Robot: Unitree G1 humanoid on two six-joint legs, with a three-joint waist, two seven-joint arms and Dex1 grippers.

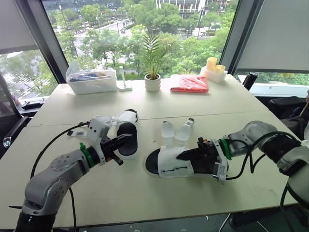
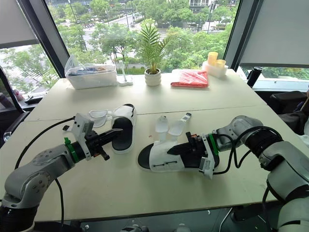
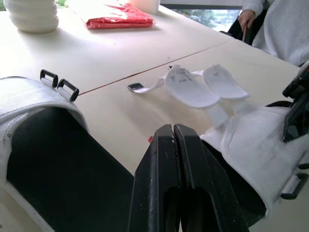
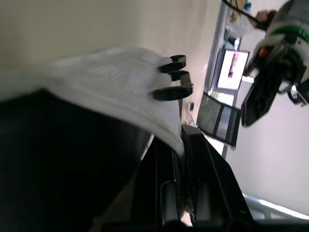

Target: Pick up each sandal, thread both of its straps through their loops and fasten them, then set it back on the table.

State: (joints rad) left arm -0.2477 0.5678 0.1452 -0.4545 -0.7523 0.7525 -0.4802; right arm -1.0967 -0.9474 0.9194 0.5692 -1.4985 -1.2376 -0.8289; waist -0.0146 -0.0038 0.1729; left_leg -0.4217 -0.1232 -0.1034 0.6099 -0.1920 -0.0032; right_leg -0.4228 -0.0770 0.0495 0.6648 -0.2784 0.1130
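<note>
The right gripper (image 1: 189, 155) is pinching only the thin mesh edge of the white sandal (image 1: 169, 164), just past its black loops (image 4: 173, 77). I'd worry about that hold: with so little fabric between the fingers, a lift could let the shoe swing or slip back onto the desk (image 1: 145, 200).

The two loose straps (image 3: 195, 89) lie side by side beyond the gripper, so a grab could easily catch both.

This sandal's long axis runs straight out from the right gripper's tips toward the left gripper (image 3: 173, 131), its dark open end leading.

The left gripper's fingers are pressed together, holding nothing, over the footbed of the second sandal (image 1: 126, 131), which stretches away ahead of it.
</note>
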